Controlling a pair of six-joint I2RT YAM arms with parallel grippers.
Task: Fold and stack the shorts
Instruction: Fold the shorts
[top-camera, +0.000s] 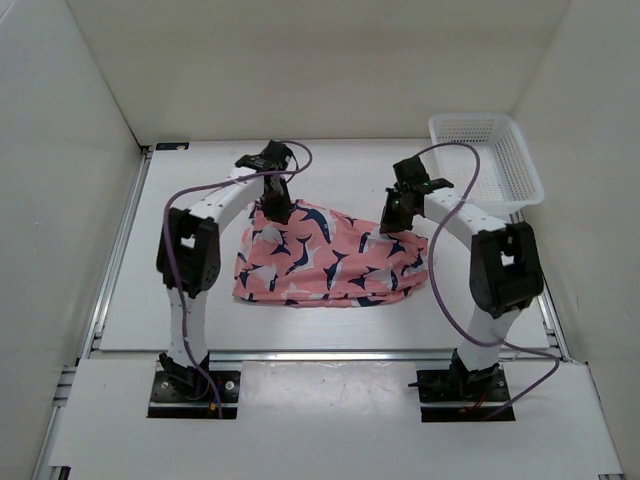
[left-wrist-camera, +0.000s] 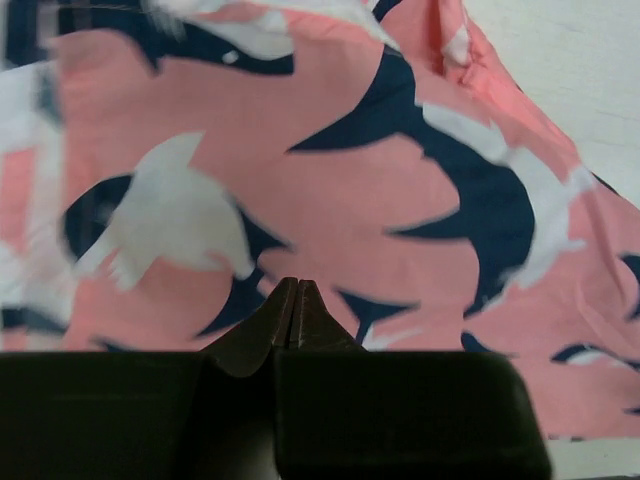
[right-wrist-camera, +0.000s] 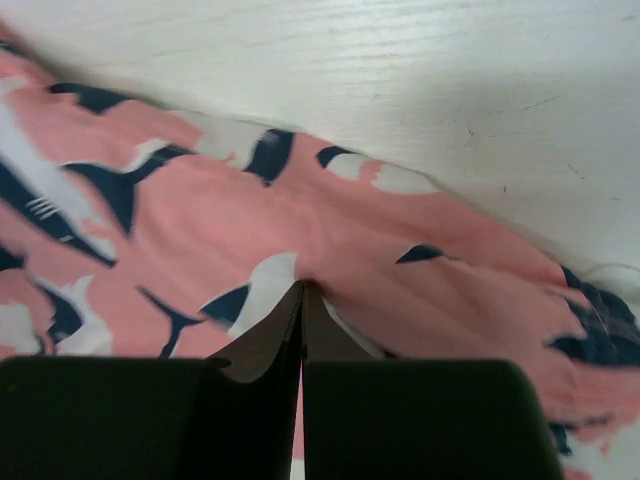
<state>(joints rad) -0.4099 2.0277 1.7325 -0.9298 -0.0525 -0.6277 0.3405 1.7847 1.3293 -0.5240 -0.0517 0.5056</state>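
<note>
Top external view: the shorts (top-camera: 330, 265) lie mid-frame on the worktop (top-camera: 340, 180), long axis left-right. The left gripper (top-camera: 277, 212) pinches their upper-left edge, the right gripper (top-camera: 393, 222) their upper-right edge. The free edge lies toward the frame's bottom.

Coral-pink shorts (top-camera: 330, 262) spread wide across the middle of the desk (top-camera: 330, 175).
Soft fabric printed all over with navy and white fish-like shapes. The shorts lie loosely flat and wrinkled, long side running left to right, well clear of every desk edge. The near hem is bunched in small folds and both far corners are puckered.
</note>
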